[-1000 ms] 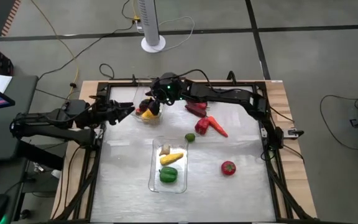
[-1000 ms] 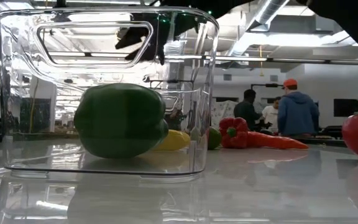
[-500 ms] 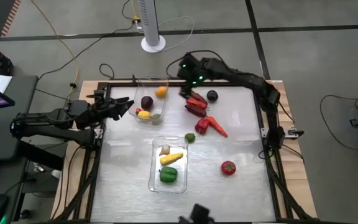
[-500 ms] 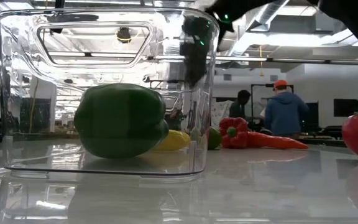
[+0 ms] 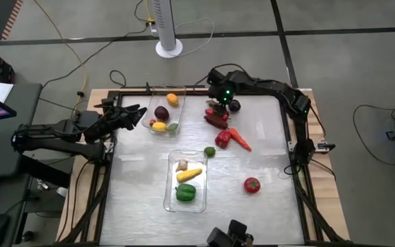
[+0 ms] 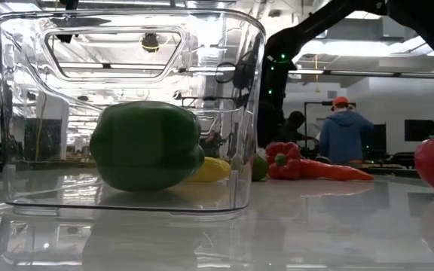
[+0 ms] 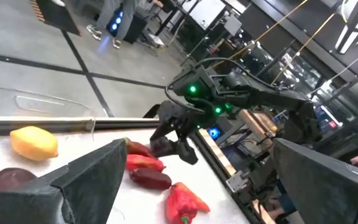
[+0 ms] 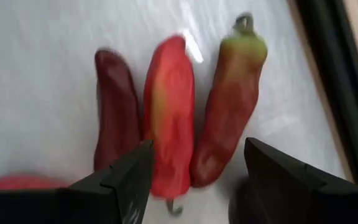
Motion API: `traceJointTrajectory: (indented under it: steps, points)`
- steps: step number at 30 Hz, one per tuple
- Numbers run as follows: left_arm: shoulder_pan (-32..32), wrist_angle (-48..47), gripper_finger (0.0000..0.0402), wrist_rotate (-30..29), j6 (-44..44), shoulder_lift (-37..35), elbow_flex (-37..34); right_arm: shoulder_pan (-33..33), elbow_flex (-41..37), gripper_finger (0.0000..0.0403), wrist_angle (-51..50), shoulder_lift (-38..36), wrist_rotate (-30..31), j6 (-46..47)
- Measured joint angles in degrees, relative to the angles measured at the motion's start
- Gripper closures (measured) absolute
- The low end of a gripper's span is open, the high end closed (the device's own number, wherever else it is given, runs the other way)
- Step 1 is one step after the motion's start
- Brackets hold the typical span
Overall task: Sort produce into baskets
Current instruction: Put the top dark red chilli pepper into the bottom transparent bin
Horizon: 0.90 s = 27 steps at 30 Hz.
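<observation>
The pale counter point(image 5: 266, 158) holds the near basket point(image 5: 186, 182). Beyond, the right pincer point(image 8: 191, 171) hangs spread over three long peppers point(image 8: 169, 115); centre on one, then descend. The left pincer point(image 5: 132, 115) waits spread beside the far basket point(image 5: 164, 110).

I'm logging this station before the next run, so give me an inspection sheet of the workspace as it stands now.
Surface: pale table top, framed by black rails.
Job's things: far basket holds a lemon, a plum and more; near basket holds a green pepper and yellow pieces. Loose: three long red peppers, carrot, red bell pepper, lime, tomato, second plum.
Clutter: nothing seen.
Hands: right hand open, above the long red peppers; left hand open, beside the far basket.
Cables: cords on the floor beyond the table.
Surroundings: white fan base; people in the room behind.
</observation>
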Motion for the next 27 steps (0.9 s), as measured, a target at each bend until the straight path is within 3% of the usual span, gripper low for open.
traceJointTrajectory:
  steps: [12,23,27]
  points:
    - [0.0,0.1,0.0015,-0.1,-3.5,2.4,0.0,-1.4,-4.3,0.0127,16.3,0.0,3.8,0.1]
    - [0.0,0.5,0.0015,0.4,-5.3,3.3,0.0,-1.7,-4.3,0.0127,12.4,5.2,2.4,-0.8]
    - [0.0,0.5,0.0015,0.5,-5.9,3.2,0.0,-1.9,-4.4,0.0146,10.8,5.7,2.3,-1.4]
